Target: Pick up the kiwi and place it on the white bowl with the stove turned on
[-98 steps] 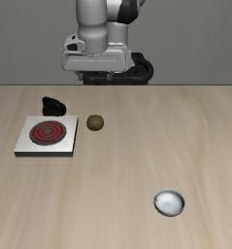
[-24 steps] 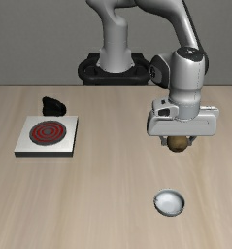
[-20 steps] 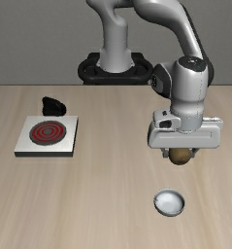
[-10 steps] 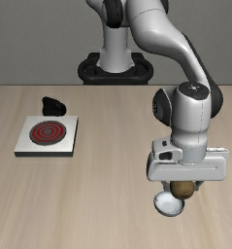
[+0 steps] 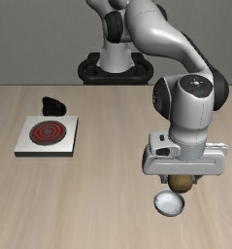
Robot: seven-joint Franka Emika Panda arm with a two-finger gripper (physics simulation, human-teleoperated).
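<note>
step: place | pincer [image 5: 182, 180] was closed on kiwi [image 5: 184, 185], just above bowl [image 5: 169, 202], seemingly a bit toward exterior view's right | you needed to centre over bowl, lower, then release | stove [image 5: 47, 134] coil showed red

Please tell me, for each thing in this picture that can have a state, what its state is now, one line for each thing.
jaws: shut on the kiwi, low over the white bowl.
kiwi: gripped, off the table, not released.
white bowl: upright on the table, nothing seen inside it.
stove: burner rings red, so it looks on.
black object: lying on the table beside the stove.
</note>
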